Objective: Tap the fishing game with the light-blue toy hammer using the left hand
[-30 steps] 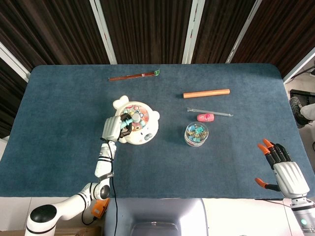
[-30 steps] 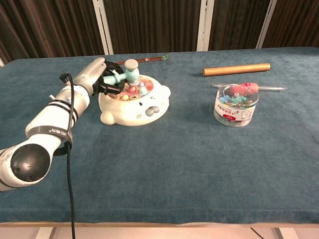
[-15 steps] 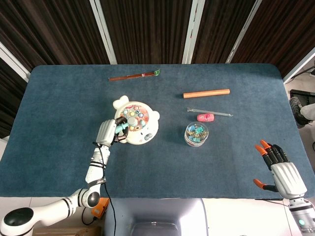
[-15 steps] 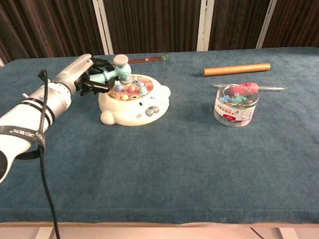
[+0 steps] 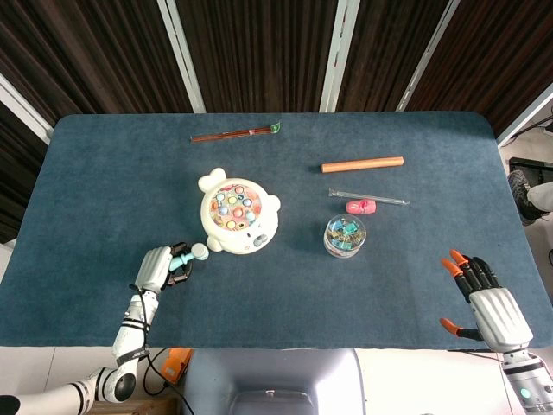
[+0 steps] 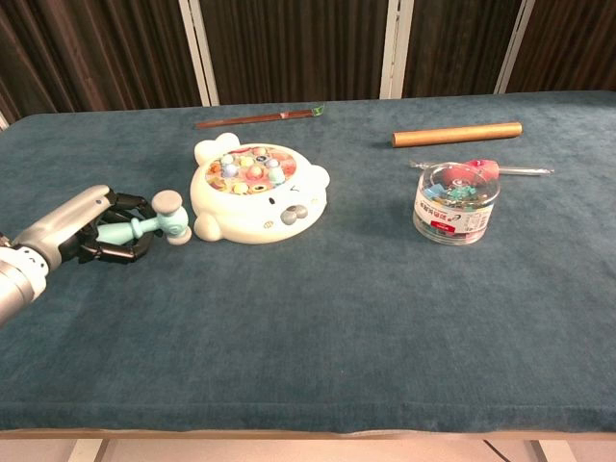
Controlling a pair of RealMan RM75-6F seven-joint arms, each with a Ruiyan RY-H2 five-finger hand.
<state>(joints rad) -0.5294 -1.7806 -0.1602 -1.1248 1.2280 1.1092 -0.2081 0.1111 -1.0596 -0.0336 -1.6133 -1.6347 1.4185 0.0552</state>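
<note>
Light-blue toy hammer (image 6: 154,223) sat gripped in your left hand (image 6: 89,231), near fishing game (image 6: 255,190), not touching; right hand (image 5: 489,299) held nothing, fingers spread.

Silver-grey right hand (image 5: 488,304), orange fingertips (image 5: 450,267)

the handle of the light-blue toy hammer (image 6: 154,222) is partly hidden inside the fingers of the left robot hand (image 6: 82,231). in the chest view the left arm is cut off by the picture's edge at 9 o'clock, and the right robot hand (image 5: 486,298) is not caught there at all. in the head view its wrist is cut at 5 o'clock. the pieces in the fishing game (image 5: 237,213) and in the clear jar (image 6: 454,201) are too small to be told apart.
</note>
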